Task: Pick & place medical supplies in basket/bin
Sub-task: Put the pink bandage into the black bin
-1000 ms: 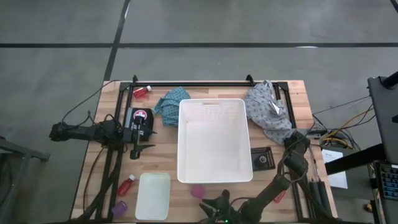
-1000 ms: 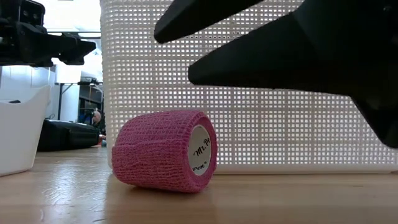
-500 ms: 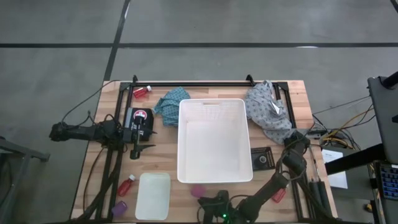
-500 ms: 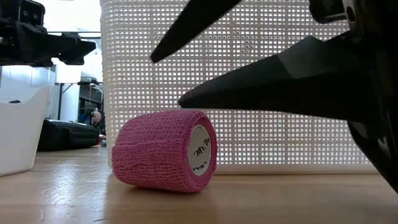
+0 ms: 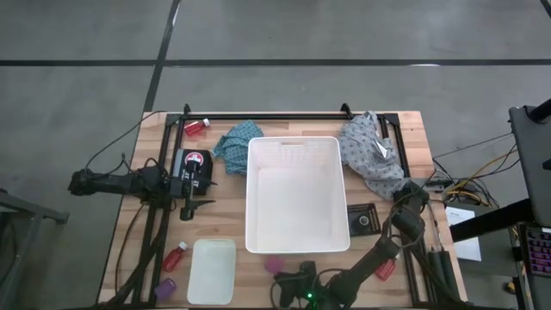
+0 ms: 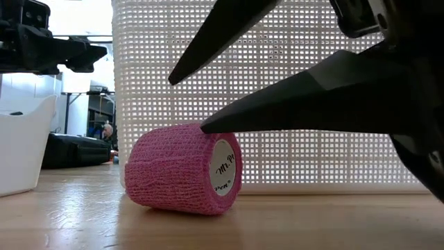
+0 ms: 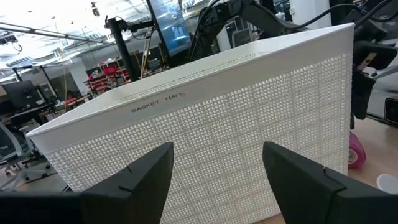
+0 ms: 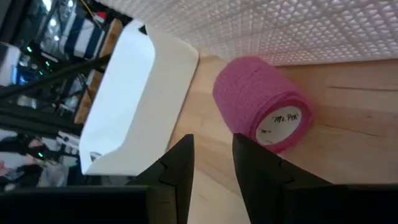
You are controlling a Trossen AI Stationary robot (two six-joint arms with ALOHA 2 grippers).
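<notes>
A pink roll lies on its side on the wood, just in front of the large white basket's near wall. My right gripper comes in low from the near edge, open, its tips above and beside the roll. My left gripper waits open at the table's left, facing the basket. Left of the roll lies the small white tray. A red bottle and a purple roll lie left of the tray. A teal cloth, a grey cloth and another red bottle lie at the far side. My right gripper has its lower fingertip right at the roll's upper side, coming in slanting down from the table's near right. I cannot tell whether it touches. The roll lies on the table, its labelled end mostly toward the right.
A small black box sits right of the basket. A black frame rail runs along the far edge. The small tray's wall stands left of the roll. A person shows far off in the room.
My right gripper has rolled about its own line, and its fingertips have sunk toward the pink roll, the lower one from well above it to its top. The roll has stayed in place.
</notes>
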